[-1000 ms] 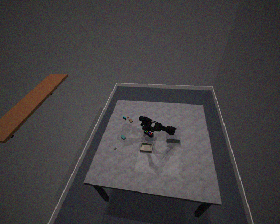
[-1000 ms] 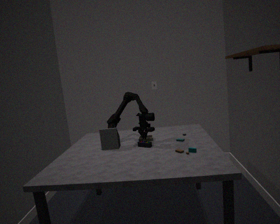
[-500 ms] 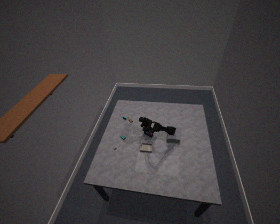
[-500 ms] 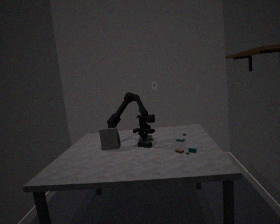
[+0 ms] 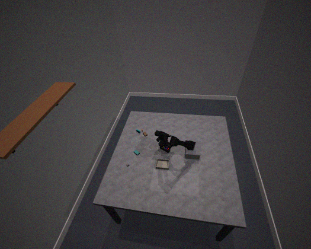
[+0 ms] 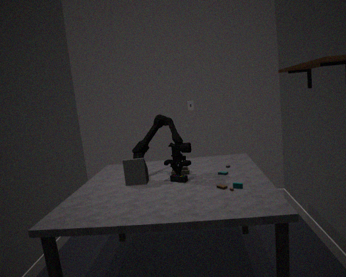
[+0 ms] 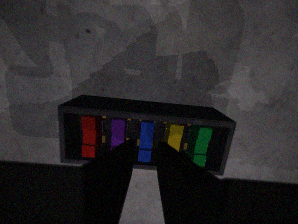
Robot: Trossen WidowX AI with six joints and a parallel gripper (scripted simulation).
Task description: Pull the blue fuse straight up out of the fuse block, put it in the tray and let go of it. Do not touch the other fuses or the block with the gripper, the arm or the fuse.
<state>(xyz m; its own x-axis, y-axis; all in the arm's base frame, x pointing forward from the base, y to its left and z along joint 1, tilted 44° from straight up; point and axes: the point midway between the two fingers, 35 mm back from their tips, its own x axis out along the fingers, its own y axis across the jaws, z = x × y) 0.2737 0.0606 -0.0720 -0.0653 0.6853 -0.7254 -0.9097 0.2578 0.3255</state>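
Partly, the lower middle of the fuse block [image 5: 164, 149] [image 6: 178, 179] [image 7: 145, 109] is hidden in the wrist view by the fingers of the gripper [image 5: 164, 144] [image 6: 178, 174] [image 7: 146, 147], which is held slightly open, gripping nothing. The lower ends of the purple fuse [image 7: 118, 131] and the yellow fuse [image 7: 175, 136] are covered. The block is supported by a mottled grey table [image 5: 196, 190] [image 6: 159, 206], near the tray [image 5: 158, 168] [image 6: 186, 173], in a dim room. Within the block, the blue fuse [image 7: 146, 135], narrow and upright-seated, is placed between the purple and yellow ones.
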